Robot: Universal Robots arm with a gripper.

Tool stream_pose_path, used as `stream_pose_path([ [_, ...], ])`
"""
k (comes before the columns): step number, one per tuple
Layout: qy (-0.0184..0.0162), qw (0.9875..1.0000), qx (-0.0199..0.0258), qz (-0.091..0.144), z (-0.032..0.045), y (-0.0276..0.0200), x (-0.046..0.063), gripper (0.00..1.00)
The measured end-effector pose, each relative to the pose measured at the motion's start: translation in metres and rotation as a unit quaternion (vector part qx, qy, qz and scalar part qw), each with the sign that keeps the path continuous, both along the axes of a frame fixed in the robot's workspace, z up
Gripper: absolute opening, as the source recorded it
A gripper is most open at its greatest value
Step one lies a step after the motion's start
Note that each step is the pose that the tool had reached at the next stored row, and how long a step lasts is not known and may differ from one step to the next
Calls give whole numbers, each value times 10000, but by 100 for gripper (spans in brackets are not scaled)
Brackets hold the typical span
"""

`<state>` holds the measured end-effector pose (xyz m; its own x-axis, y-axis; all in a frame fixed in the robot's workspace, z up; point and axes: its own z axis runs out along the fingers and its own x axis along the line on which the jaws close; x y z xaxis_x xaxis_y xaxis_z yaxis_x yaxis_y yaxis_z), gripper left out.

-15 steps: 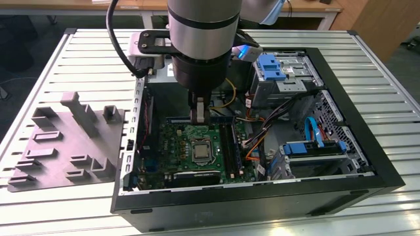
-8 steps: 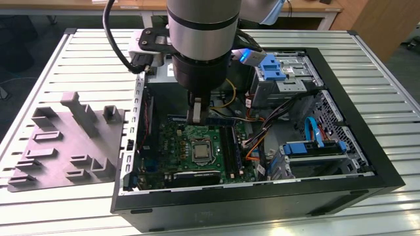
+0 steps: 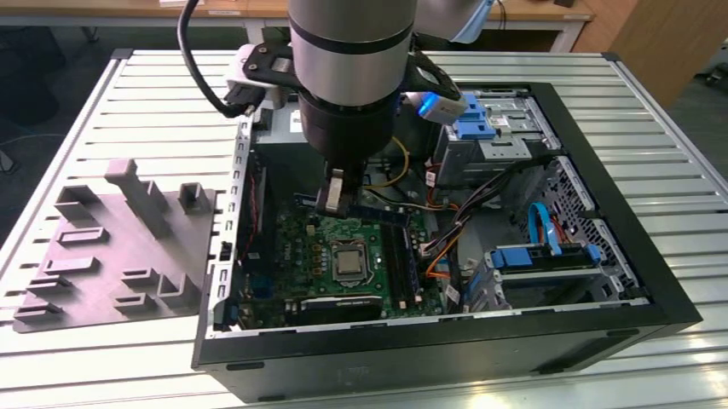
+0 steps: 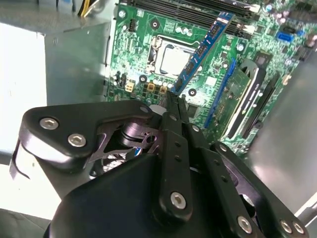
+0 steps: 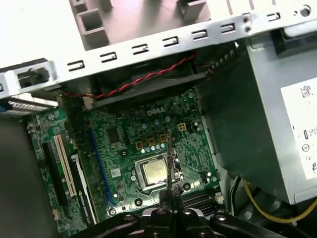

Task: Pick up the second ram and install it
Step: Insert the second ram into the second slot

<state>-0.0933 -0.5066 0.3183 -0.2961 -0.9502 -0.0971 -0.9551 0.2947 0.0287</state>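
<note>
The arm reaches down into the open computer case (image 3: 455,349), which lies on its side on the slatted metal worktop (image 3: 114,102). The claw (image 3: 330,200) is closed narrow on the second ram (image 3: 381,213), pinching the blue stick partway along. The longer part of the stick juts out toward the exterior view's right, a shorter part toward the left.

In the second wrist view the claw (image 4: 173,99) grips the second ram (image 4: 203,49) partway along. The stick runs at a slant over the green motherboard (image 4: 138,44), past the processor socket (image 4: 171,57), with its far end close to the long black slots (image 4: 198,10). It lies askew to those slots and sits in none of them. In the first wrist view the second ram (image 5: 169,153) shows edge-on as a thin dark line rising from the claw (image 5: 171,198) across the processor socket (image 5: 156,171) — above the board rather than on it.

A twisted red and black wire (image 5: 143,82) runs along the case edge beyond the board, and the grey power supply (image 5: 262,114) stands just beside it. On the exterior view's left a grey moulded fixture (image 3: 114,247) rests on the worktop just beside the case — and a blue cable (image 3: 544,226) curves through the drive bay on the exterior view's right.
</note>
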Motion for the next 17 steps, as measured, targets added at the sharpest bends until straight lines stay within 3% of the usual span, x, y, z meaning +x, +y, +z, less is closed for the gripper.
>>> stream_pose_path([
  [4, 0, 9994, 0, -360, -3, 0, 0, 11],
  [8, 0, 9974, -1, -725, -6, 0, 0, 11],
  [13, 0, 9931, 0, -1172, -8, 0, 0, 11],
  [17, 0, 9881, 0, -1537, -10, 0, 0, 11],
])
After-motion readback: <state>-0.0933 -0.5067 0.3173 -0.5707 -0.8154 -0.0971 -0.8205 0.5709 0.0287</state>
